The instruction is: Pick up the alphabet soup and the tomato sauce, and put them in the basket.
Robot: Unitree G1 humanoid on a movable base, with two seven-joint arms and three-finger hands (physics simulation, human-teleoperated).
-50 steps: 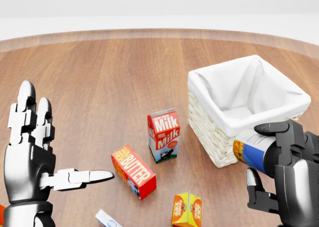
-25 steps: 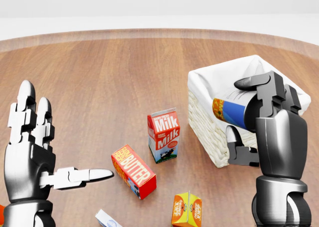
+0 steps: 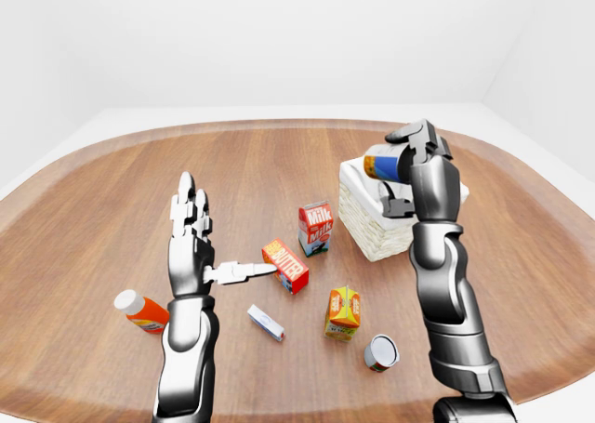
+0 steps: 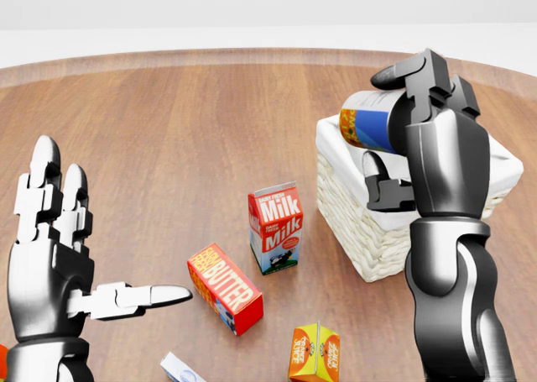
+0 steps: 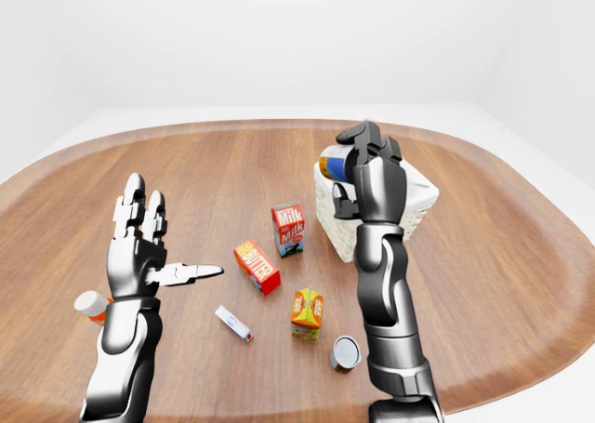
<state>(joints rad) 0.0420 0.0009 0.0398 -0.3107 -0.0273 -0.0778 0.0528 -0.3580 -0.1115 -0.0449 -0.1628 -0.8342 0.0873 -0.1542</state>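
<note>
My right hand (image 4: pixel 393 134) is shut on a can with a blue and orange label, the alphabet soup (image 4: pixel 367 123). It holds the can on its side above the left part of the white-lined wicker basket (image 4: pixel 348 206). A second can, grey-topped with a red side, lies on the table at the bottom of the left-eye view (image 3: pixel 381 352); it looks like the tomato sauce. My left hand (image 4: pixel 109 231) is open and empty at the left of the head view, fingers up and thumb pointing right.
A milk carton (image 4: pixel 275 227) stands left of the basket. A butter box (image 4: pixel 225 288), an orange carton (image 4: pixel 315 353) and a small white-blue box (image 4: pixel 180 369) lie below it. An orange bottle (image 3: pixel 141 311) lies at the left.
My right hand has risen with the can from the lower right of the basket to above it, moving up and left. The left hand has not moved.
</note>
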